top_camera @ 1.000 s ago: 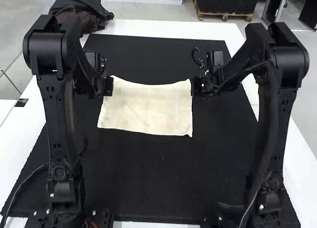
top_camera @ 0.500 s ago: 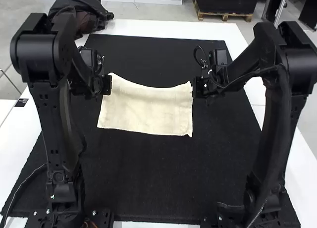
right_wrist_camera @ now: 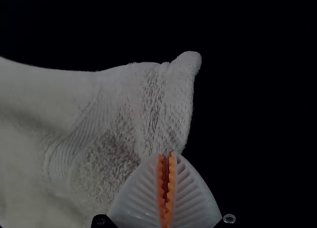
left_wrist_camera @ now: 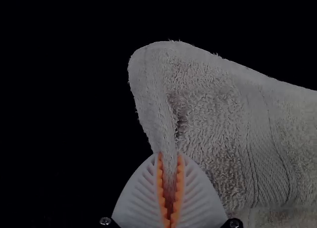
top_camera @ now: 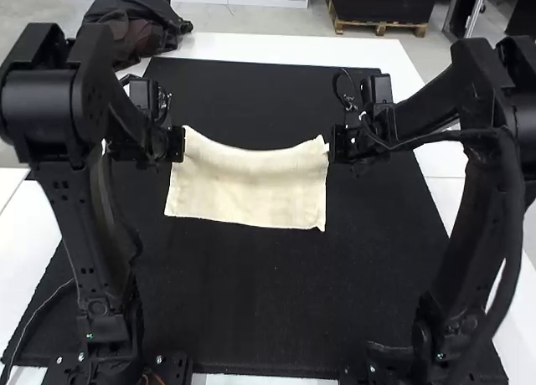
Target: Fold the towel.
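Cream terry towel (top_camera: 247, 188) lies spread across the black mat (top_camera: 251, 305) on the white surface (top_camera: 276, 48), its far corners held slightly wider apart than a second ago. Both arms have eased outward, while the near edge stays put. The left pincer (top_camera: 181, 144) is clamped on the towel near one far corner, the right pincer (top_camera: 335, 144) near the other. Between them the far edge sags in a shallow curve. Fuzzy loops give way to smoother ribbed bands near both ends.
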`<state>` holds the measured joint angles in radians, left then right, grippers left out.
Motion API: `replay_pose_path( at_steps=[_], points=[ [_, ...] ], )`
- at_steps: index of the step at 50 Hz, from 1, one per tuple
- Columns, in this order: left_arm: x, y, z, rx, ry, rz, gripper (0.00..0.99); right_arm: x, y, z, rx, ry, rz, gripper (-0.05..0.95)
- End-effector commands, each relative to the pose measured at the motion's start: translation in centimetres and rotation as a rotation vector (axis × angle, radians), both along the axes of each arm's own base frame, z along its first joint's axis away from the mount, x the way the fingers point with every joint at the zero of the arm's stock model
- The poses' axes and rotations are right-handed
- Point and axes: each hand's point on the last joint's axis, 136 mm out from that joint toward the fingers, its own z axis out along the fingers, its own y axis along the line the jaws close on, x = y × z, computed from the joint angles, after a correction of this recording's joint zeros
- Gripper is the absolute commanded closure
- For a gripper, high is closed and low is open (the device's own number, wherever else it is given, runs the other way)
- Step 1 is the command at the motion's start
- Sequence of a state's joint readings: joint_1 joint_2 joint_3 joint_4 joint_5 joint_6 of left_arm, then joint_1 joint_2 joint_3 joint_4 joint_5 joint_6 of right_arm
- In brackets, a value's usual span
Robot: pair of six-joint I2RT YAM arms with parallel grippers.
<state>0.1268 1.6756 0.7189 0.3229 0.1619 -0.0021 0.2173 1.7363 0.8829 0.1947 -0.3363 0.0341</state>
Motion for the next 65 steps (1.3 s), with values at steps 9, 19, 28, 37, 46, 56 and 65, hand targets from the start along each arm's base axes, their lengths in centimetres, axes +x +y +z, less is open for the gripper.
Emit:
replay_pose_path(
  at_steps=[9,19,28,37,46,56,65],
  points=[
    [-1.5,-0.6,2.9,-0.015,-0.071,-0.008,0.974,-2.1,-0.5,1.2,0.044,0.003,-0.007,0.93],
    [-3.2,-0.7,2.8,-0.011,-0.056,-0.01,0.974,-3.3,-0.7,1.2,0.047,0.019,-0.01,0.93],
    [-4.5,-0.8,3.1,0.003,-0.07,-0.015,0.974,-4.2,-0.8,1.2,0.052,0.026,-0.016,0.93],
    [-5.7,-1.0,1.9,0.018,-0.056,-0.027,0.974,-5.0,-1.3,0.6,0.049,0.042,-0.024,0.93],
    [-6.8,-0.5,0.9,0.027,-0.033,-0.02,0.974,-5.8,-1.5,-0.2,0.044,0.063,-0.025,0.93],
    [-7.5,0.3,0.3,0.049,-0.047,-0.007,0.974,-6.6,-1.4,-1.2,0.041,0.078,-0.021,0.93],
    [-8.2,1.6,-0.3,0.071,-0.044,0.018,0.974,-7.3,-1.5,-2.0,0.038,0.092,-0.019,0.93]
  ],
)
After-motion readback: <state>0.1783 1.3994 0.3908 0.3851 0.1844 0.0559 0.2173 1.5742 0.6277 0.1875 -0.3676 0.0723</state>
